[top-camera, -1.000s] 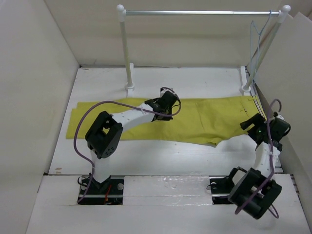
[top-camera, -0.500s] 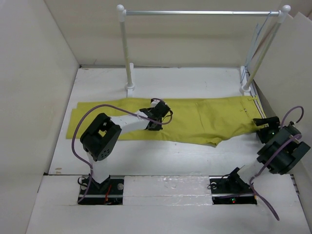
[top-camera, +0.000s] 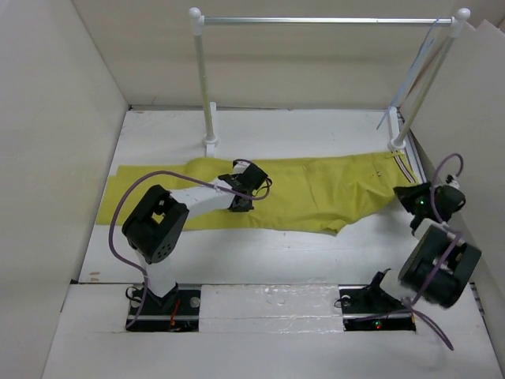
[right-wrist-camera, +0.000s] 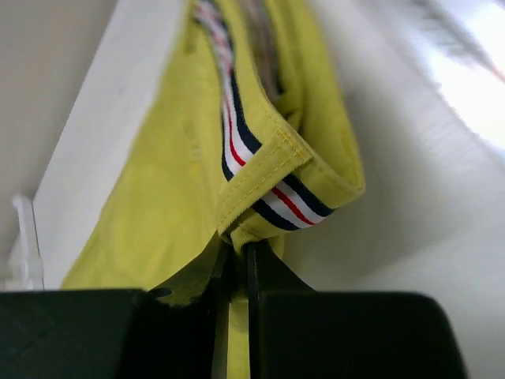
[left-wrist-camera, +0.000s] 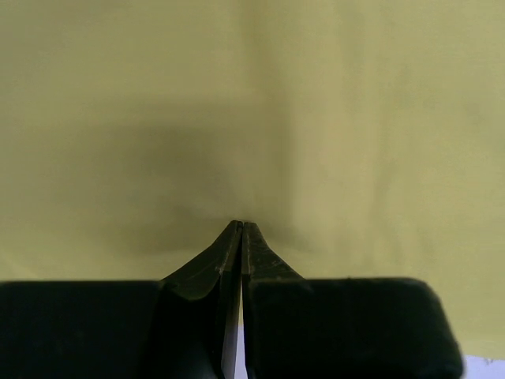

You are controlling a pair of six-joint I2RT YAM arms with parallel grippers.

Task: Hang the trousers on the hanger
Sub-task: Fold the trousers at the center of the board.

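Mustard-yellow trousers (top-camera: 316, 189) — waistband (right-wrist-camera: 260, 170) striped navy, white, red; hanger (top-camera: 416, 67) perhaps pale blue

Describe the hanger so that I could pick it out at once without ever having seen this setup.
Look to the clothes rail at the back of the table: two white posts joined by a metal bar. At its right end, close to the right post, hangs the hanger. It is the only thin, pale blue-grey wire shape there, far slimmer than the post.
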